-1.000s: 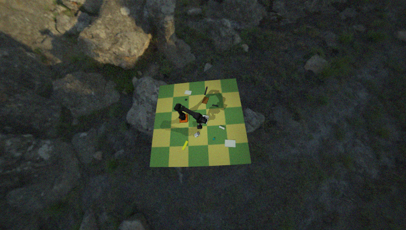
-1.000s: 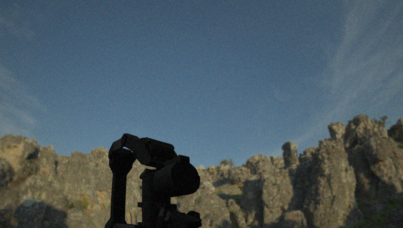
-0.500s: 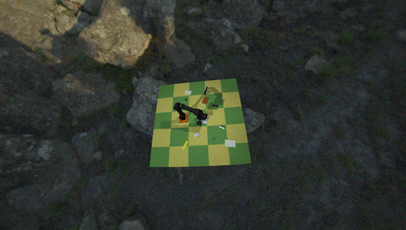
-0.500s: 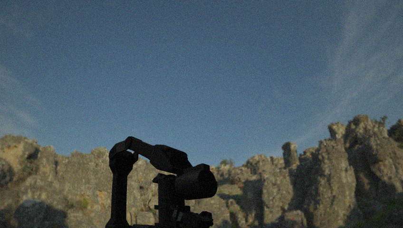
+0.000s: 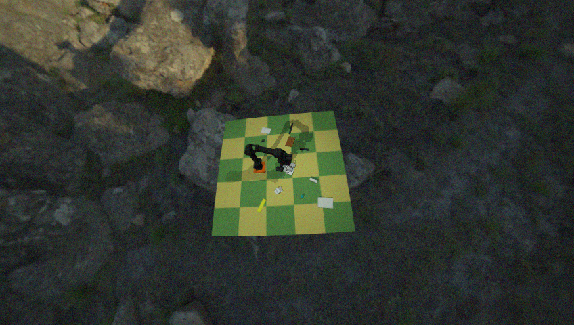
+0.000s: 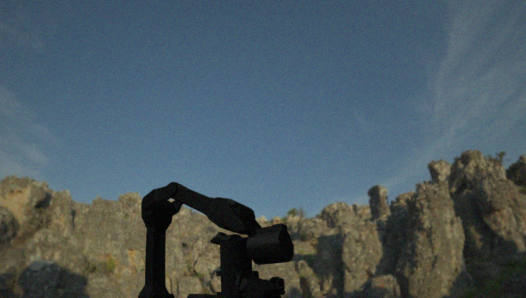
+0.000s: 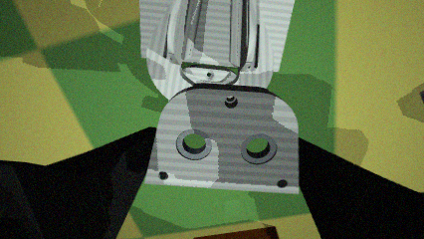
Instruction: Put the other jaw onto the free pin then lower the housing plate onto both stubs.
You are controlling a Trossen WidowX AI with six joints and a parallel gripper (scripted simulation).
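My gripper [image 7: 223,139] is shut on the grey housing plate [image 7: 224,117], a finger at each side in the wrist view. The plate has a rounded far edge, two large ringed holes and several small holes. Green mat shows through both large holes. The pale gripper assembly [image 5: 289,168] [image 7: 279,30] lies beyond the plate, at the top of the wrist view. Two long, pale jaw-like parts run side by side on it. The plate's far edge overlaps the assembly's near end in view; the height gap cannot be judged. The pins, stubs and gear teeth cannot be made out.
On the checkered mat [image 5: 225,221] are a brown block [image 5: 290,141] [image 7: 239,233], two black bars [image 5: 290,128] [image 5: 304,149], a yellow bar [image 5: 261,205], a small pale piece [image 5: 278,189], a white bar [image 5: 313,179], a teal piece [image 5: 302,196] and a white slab [image 5: 325,202].
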